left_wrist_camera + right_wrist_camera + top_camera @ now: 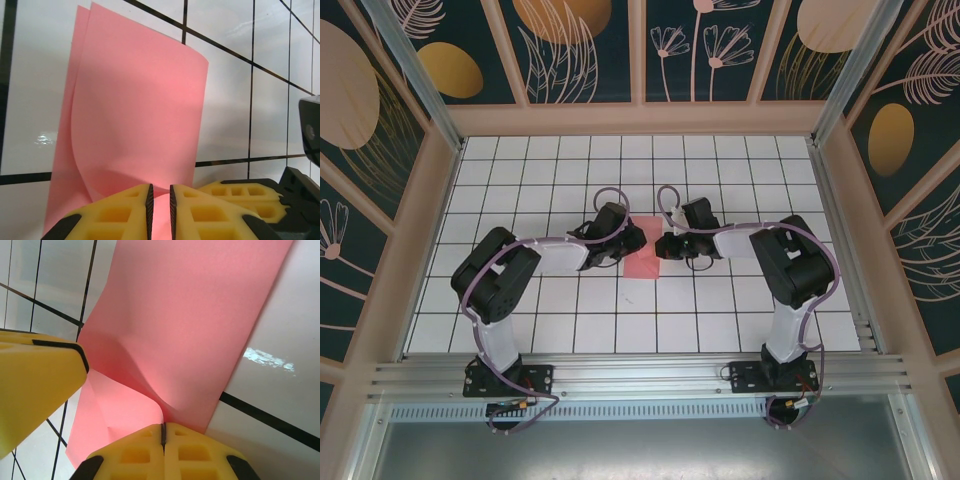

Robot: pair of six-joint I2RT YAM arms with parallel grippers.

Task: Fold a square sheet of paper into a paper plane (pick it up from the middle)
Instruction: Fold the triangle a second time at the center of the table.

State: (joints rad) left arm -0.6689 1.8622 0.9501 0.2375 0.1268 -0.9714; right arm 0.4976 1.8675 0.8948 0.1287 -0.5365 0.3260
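The square sheet of paper (pixel 642 264) is salmon pink and lies mid-table, folded over into two loose layers (pixel 135 100). My left gripper (pixel 634 245) sits at its left edge. In the left wrist view its jaws (pixel 160 188) stand a narrow gap apart, with pink paper showing through the gap and nothing pinched. My right gripper (pixel 664 245) is at the sheet's right edge. Its yellow fingers (pixel 163 426) are shut on a raised, curled layer of the sheet (pixel 190 315). A finger of the left gripper (pixel 35 375) shows close by on the left.
The white grid-tiled table (pixel 620 320) is fenced by a wooden frame (pixel 640 118) with patterned walls. Both arms bend inward, with their bases on the near rail (pixel 640 375). A yellow finger of the right gripper (pixel 250 192) lies just right of the left jaws.
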